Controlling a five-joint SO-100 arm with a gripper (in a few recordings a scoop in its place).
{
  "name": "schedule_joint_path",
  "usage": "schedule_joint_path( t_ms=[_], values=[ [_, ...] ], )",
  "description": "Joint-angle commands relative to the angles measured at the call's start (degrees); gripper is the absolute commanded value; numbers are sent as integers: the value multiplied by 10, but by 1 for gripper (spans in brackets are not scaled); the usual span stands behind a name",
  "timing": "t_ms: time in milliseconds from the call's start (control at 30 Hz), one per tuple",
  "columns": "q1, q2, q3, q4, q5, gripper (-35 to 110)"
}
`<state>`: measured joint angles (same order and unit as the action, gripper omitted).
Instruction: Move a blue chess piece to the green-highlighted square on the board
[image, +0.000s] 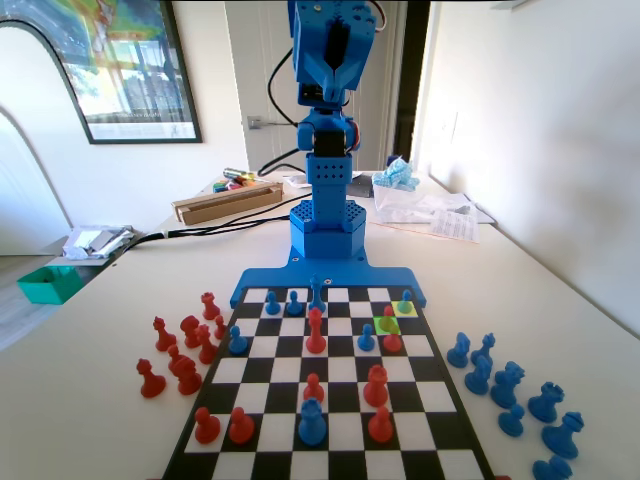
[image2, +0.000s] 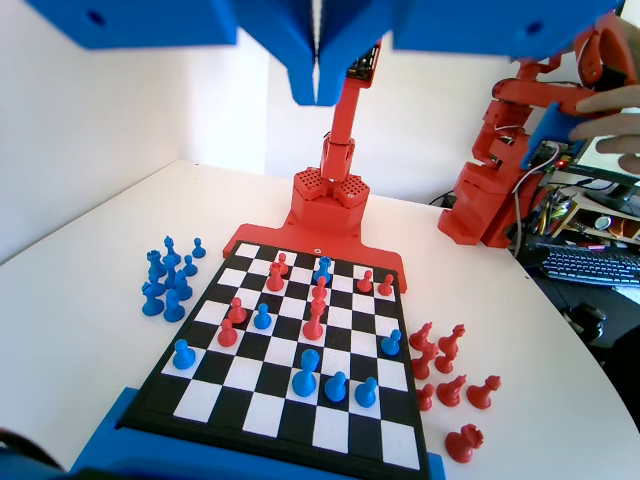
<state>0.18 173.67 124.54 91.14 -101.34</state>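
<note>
- Jaws: both hang from the top edge of the wrist view, pressed together along a thin seam, nothing between them; gripper (image2: 318, 75) closed and empty, high above the board.
- Blue arm (image: 325, 110): fixed view, upright at the far end, on its base plate joined to the board's far edge.
- Board (image: 415, 420): black-and-white chequered, flat on a pale table (image: 120, 420).
- Green-highlighted square (image: 383, 325): fixed view, right half of the board, third row from the arm; a red piece (image: 391, 338) stands at its near edge, overlapping it. Whether that piece's base lies on the green or on the square in front cannot be told.
- Pale yellow square (image: 407, 308): just beyond the green one, diagonally right, in the second row from the arm.
- Blue chess piece (image: 405, 300): small pawn, upright on the yellow square, apart from the gripper.
- Other blue pieces on the board: fixed view, several in the two far rows, one at the left edge, one large piece (image: 312, 420) near the front.
- Red pieces on the board: fixed view, a tall one (image: 316, 330) in the middle, others toward the front.
- Off-board red pieces (image: 180, 355): fixed view, cluster left of the board.
- Off-board blue pieces (image: 515, 385): fixed view, cluster right of the board.
</note>
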Motion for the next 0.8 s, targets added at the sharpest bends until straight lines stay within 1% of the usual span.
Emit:
schedule_joint_path(
  t_ms=[0, 67, 133, 367, 567, 767],
  values=[
    [7, 12, 3, -10, -7, 4],
    [6, 12, 3, -10, -7, 11],
    [6, 12, 3, -10, -7, 12],
    [-4, -3, -17, -4, -18, 10],
    [-18, -143, -168, 57, -16, 7],
    [-25, -301, -297, 80, 20, 7]
  ],
)
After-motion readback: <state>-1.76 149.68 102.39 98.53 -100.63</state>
